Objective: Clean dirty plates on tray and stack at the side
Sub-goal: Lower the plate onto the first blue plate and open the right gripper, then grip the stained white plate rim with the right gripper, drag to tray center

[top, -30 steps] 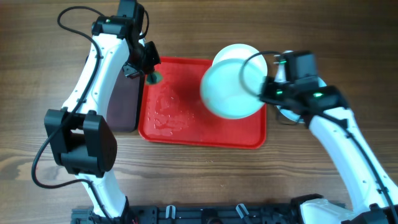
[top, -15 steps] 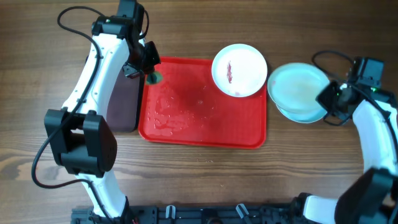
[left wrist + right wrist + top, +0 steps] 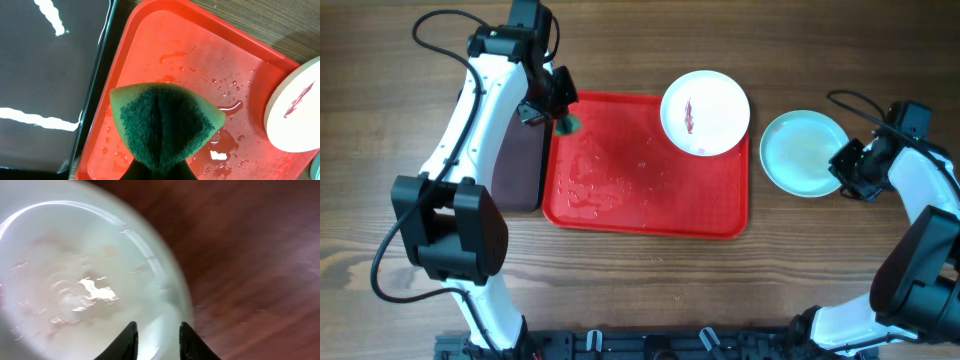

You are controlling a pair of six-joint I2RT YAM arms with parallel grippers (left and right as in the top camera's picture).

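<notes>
The left gripper [image 3: 560, 110] is clamped on a folded green sponge [image 3: 162, 125] over the 11 o'clock corner of the red tray [image 3: 650, 205]. Its wrist view shows water beads there and a glossy black tray [image 3: 45, 75] at 9 o'clock. The right gripper [image 3: 159, 339] has its 2 fingers apart over the rim of the mint plate [image 3: 802, 152], on the table [image 3: 840, 270] at 3 o'clock of the tray. That blurred view shows faint pink streaks. The red-smeared white plate [image 3: 715, 128] sits at the tray's 1 o'clock corner.
</notes>
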